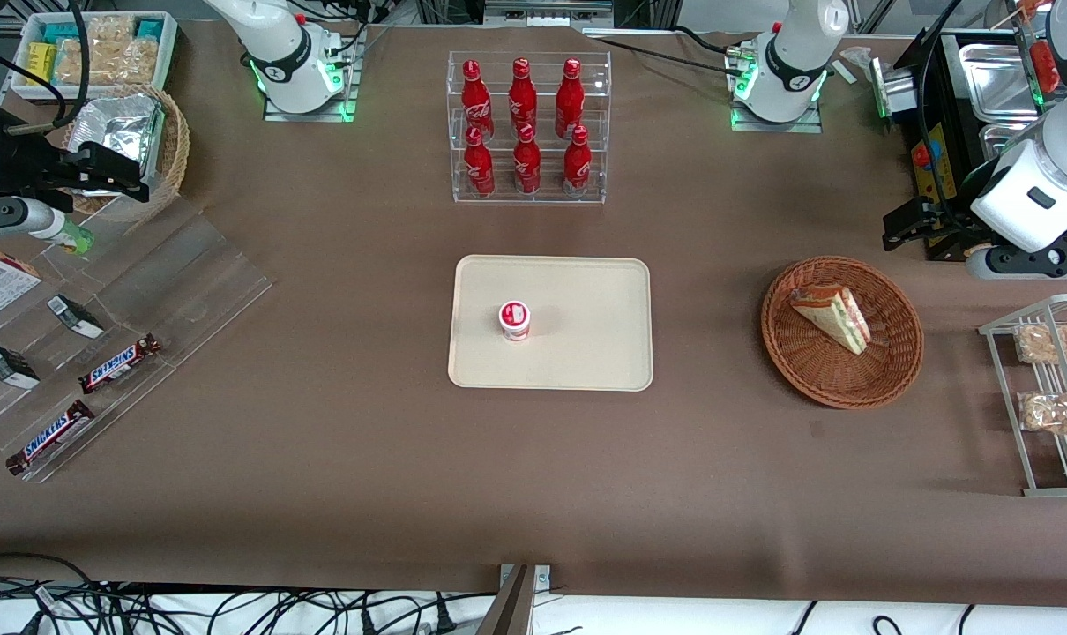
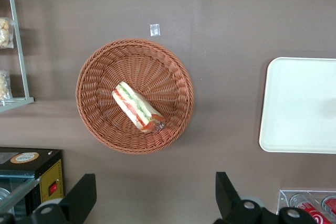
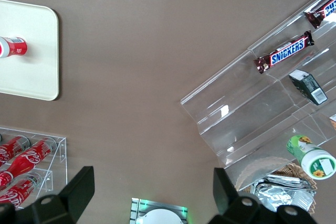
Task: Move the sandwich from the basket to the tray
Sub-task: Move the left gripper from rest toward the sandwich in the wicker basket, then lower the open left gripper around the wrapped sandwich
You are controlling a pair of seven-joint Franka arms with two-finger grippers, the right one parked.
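Sandwich: the wrapped wedge sandwich (image 1: pixel 831 316) lies on its side in the reddish-brown wicker basket (image 1: pixel 886 375), toward the working arm's end of the table, red and green filling layers showing along its length.
Gripper: the left gripper (image 2: pixel 155 198) hangs high above the table with its fingers spread wide and nothing between them; it sits off the basket's rim, not yet over the sandwich.
Tray: the cream tray (image 1: pixel 586 353) lies mid-table, well apart from the basket, and a small red-and-white cup (image 1: pixel 515 319) stands on it.
Step in hand: by my read, nothing is lifted yet, so this is the approach to the pick.
How to do it well: centre over the sandwich first, then turn the wrist so the fingers close across the wedge's short width rather than along its length. Come straight down inside the rim, and squeeze gently, because soft bread in slippery wrap could crush or slide.
Watch for: the basket is light and may lift or drag with the sandwich.
Landing spot: the bare stretch of tray beside the cup looks the safe choice.
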